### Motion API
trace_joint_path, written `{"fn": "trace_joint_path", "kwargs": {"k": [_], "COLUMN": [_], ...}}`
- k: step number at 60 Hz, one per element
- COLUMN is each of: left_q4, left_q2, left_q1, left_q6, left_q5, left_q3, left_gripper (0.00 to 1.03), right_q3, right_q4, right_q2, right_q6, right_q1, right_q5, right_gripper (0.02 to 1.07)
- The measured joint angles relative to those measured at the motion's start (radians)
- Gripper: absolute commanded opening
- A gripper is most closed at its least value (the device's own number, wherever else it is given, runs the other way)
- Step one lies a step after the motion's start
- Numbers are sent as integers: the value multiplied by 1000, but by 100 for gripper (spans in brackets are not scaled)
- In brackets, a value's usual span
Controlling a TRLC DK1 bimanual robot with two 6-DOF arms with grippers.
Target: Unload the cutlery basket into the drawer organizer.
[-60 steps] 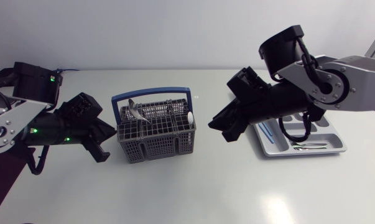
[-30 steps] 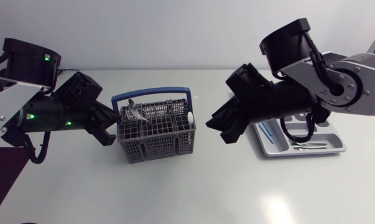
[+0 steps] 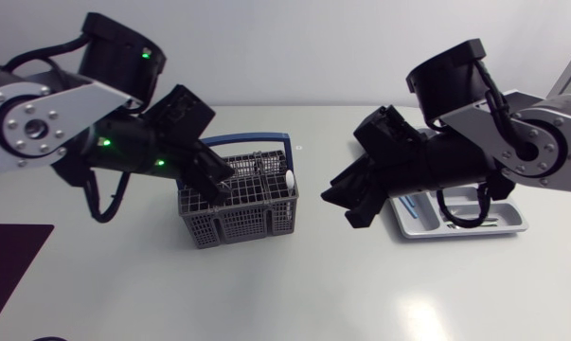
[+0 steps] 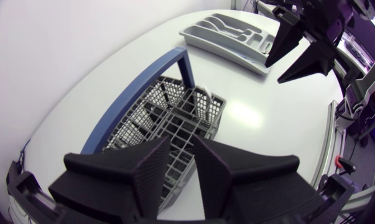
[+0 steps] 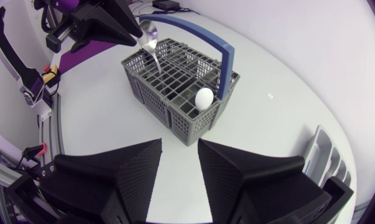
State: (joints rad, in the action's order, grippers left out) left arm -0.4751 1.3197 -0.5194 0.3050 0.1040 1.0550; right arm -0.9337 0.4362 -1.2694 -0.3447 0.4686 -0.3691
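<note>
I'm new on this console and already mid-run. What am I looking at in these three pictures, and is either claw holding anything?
You are driving two robot arms at a table. The wide picture comes from a camera above. In it the left gripper is over the grey cutlery basket, and the right gripper is between the basket and the drawer organizer. The other two pictures come from a camera on each arm's wrist. The black wedges at their lower edge are that arm's own fingers. Both grippers are open and hold nothing. In the basket stand a metal spoon and a white-tipped piece. Some silver pieces lie in the organizer.
</note>
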Motion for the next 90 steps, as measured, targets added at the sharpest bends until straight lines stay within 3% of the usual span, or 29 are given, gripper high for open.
{"fn": "trace_joint_path", "kwargs": {"k": [11,27,46,77,90], "left_q4": [-23,-32,-32,-35,21], "left_q2": [157,344,430,361,351], "left_q1": [-56,-66,-79,-113,-131], "left_q6": [-94,-206,-269,-288,-300], "left_q5": [4,31,34,42,9], "left_q3": [132,251,363,287,218], "left_gripper": [40,46,49,49,49], "right_q3": [55,120,151,163,170], "right_q4": [0,0,0,0,0], "right_q2": [56,100,114,126,127], "right_q6": [-6,-46,-61,-72,-72], "right_q1": [-70,-179,-222,-230,-230], "right_q5": [-32,-99,-133,-152,-155], "right_gripper": [47,48,49,49,49]}}
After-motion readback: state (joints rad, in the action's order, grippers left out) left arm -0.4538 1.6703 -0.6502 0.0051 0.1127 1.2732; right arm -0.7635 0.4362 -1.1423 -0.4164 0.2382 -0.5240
